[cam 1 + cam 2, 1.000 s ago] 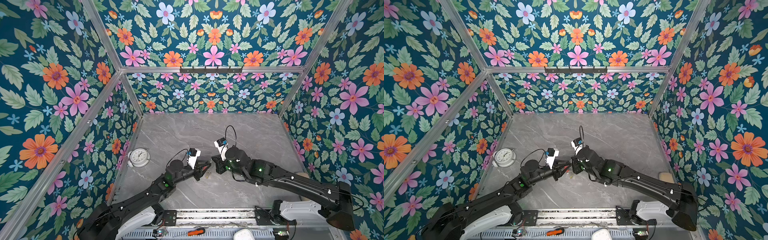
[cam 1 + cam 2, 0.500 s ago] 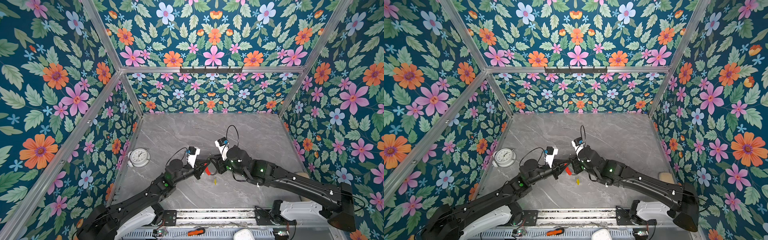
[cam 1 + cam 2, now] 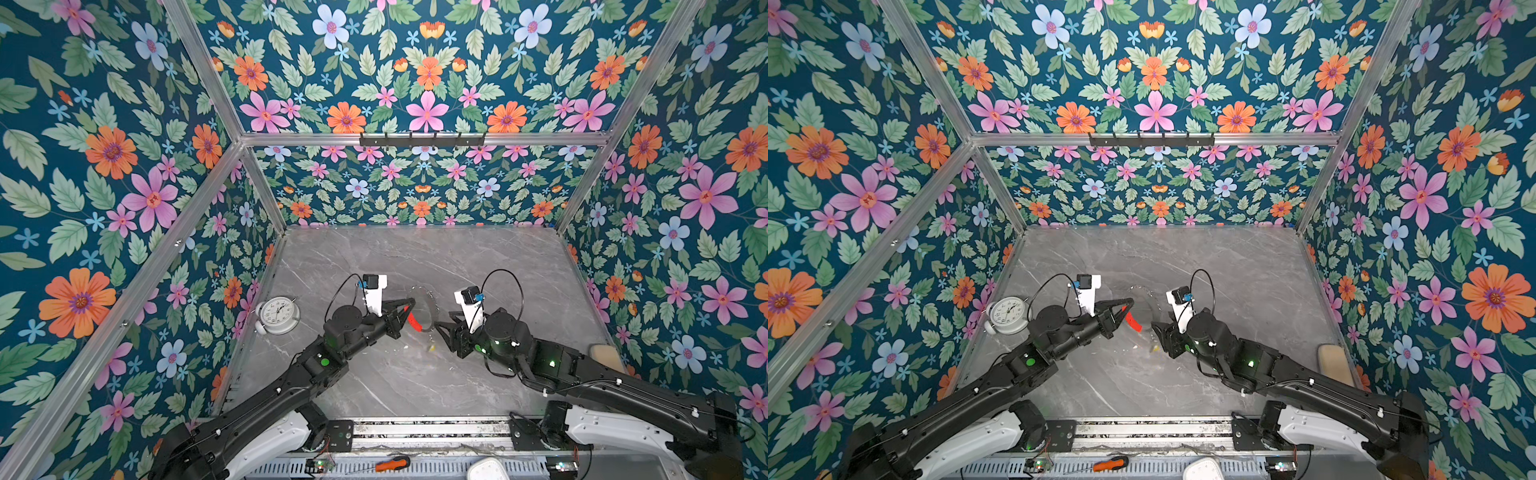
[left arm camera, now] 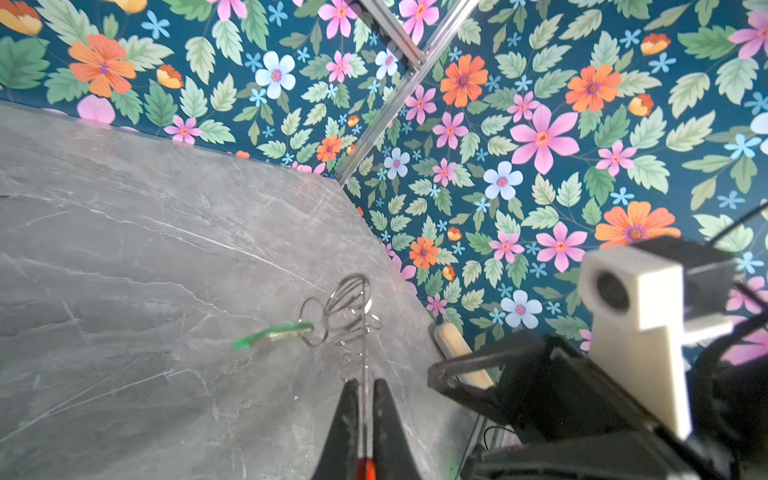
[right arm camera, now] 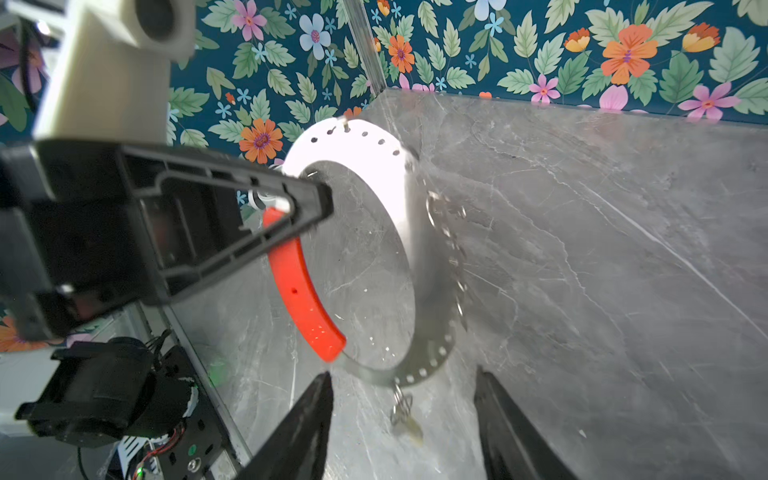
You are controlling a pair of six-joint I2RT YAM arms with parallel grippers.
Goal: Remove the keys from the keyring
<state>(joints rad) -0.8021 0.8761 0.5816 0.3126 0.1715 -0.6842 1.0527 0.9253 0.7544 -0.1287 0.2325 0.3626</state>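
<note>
A large metal keyring (image 5: 415, 232) stands upright over the grey marble desk (image 3: 415, 257), pinched by the left gripper (image 3: 409, 308), whose jaws are clenched on the hoop at the upper end of its red section (image 5: 303, 291). Facing it, the right gripper (image 3: 444, 330) sits just beside the hoop's lower edge, jaws parted and grasping nothing. Between those jaws, in the right wrist view, a small key (image 5: 405, 422) dangles, blurred, from a wire ring under the hoop; whether it touches the desk cannot be told. In the left wrist view a green tag (image 4: 272, 334) sticks out sideways, blurred, from another wire ring on the hoop. An alarm clock (image 3: 277, 316) stands by the left wall.
</note>
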